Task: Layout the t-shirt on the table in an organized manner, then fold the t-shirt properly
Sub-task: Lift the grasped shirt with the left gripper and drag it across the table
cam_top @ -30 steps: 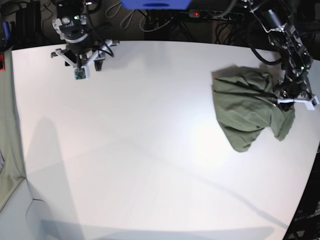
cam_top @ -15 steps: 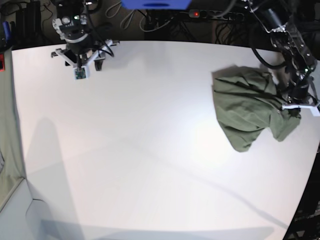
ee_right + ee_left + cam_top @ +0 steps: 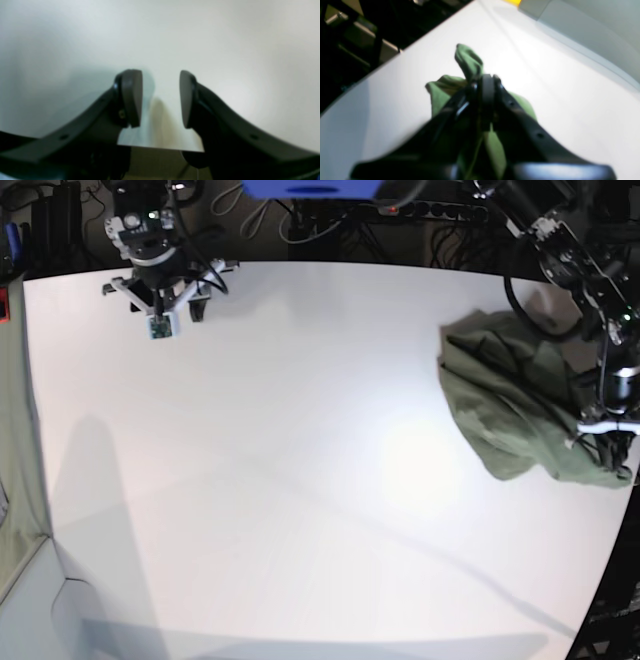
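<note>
The t-shirt [image 3: 520,405] lies crumpled at 3 o'clock on the table [image 3: 300,480]. The left gripper [image 3: 483,82] pinches its soft, light cloth; better hold is a hem or shoulder seam. The right gripper [image 3: 160,98] stands half open, empty.

Most of the table [image 3: 300,480] is left bare across the frame's centre and lower left. Passage is blocked only at the right edge by the bunched t-shirt [image 3: 510,410].
</note>
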